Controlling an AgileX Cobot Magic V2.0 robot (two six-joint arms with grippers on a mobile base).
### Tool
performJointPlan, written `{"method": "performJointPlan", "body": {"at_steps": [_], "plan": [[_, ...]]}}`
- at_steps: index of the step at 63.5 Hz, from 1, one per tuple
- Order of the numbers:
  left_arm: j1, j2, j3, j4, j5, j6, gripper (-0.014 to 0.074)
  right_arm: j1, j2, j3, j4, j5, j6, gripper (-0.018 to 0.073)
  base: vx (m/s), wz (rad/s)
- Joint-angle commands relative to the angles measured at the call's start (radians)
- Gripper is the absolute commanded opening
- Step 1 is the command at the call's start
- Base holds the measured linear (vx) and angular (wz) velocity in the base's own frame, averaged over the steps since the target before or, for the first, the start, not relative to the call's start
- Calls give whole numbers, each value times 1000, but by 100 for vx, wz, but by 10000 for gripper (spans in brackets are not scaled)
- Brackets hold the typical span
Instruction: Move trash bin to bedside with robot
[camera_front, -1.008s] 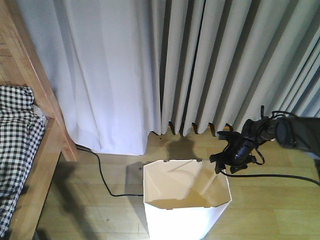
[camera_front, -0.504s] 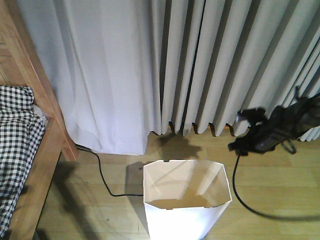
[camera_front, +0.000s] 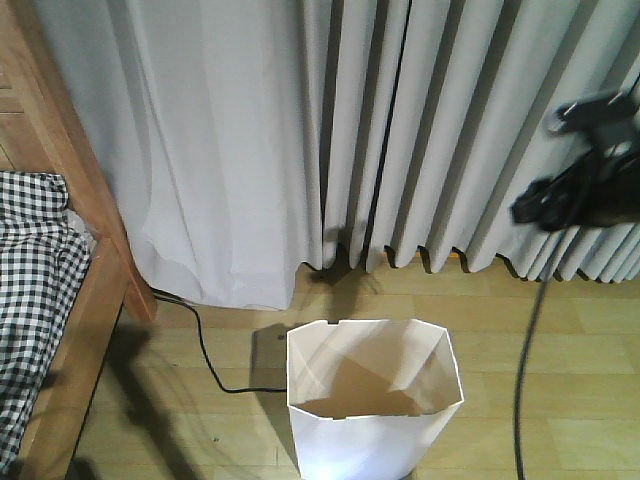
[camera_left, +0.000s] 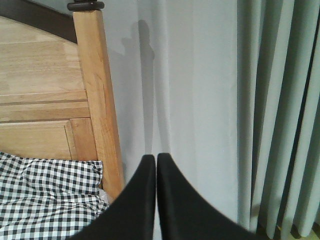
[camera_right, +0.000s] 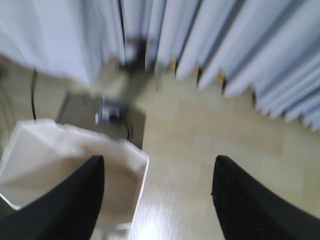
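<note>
White plastic trash bin (camera_front: 374, 400), rectangular with chamfered corners and thin walls, stands upright on the wood floor at 6 o'clock in the front view, nothing touching it. Light wooden bed frame (camera_front: 72, 175) with black-and-white checked bedding (camera_front: 30, 280) sits at 9 o'clock, a strip of bare floor between bed and bin.

Right claw (camera_right: 157, 192): fingers wide apart, empty, blurred, to the right of the bin per the wrist view. In the front view the black right arm (camera_front: 590, 180) is up at 3 o'clock against the grey curtain (camera_front: 420, 130), well apart from the bin. Left claw (camera_left: 156, 170): tips together, holding nothing, facing the bed post.

Risks:
- Thin walls could flex or slip in a 1-sided rim grip.
- Black floor cable (camera_front: 205, 355) lies between bin and bed; a dragged bin may snag or tip.
- The arm's dangling cable (camera_front: 525, 370) could catch the rim.
</note>
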Motion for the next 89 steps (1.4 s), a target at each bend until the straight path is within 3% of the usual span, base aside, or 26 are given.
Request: {"method": "performJointPlan", "body": {"at_steps": [1,18,37,50,66,72,83,89], "plan": [[0,-5,-21,-5,-72,-4,-6,-2,-163,-21,10,25,-9,459,0,0],[0,-5,-21,-5,-72,-4,-6,-2,-484,-15,6,174,18,459,0,0],[0,-5,-21,-5,-72,-4,-6,-2,-915,317,6,-79,151,459,0,0],[0,-5,-21,-5,-72,-4,-6,-2,-1131,508,6,-77,153,459,0,0],[0,-5,-21,-5,-72,-4,-6,-2,-1163,607,-1,-119,151,445,0,0],[0,-5,-21,-5,-72,-4,-6,-2,-1163,607,1,-164,151,358,0,0],[0,-5,-21,-5,-72,-4,-6,-2,-1163,607,11,-207,153,-18,0,0],[0,-5,-21,-5,-72,-4,-6,-2,-1163,607,10,-205,155,-12,0,0]]}}
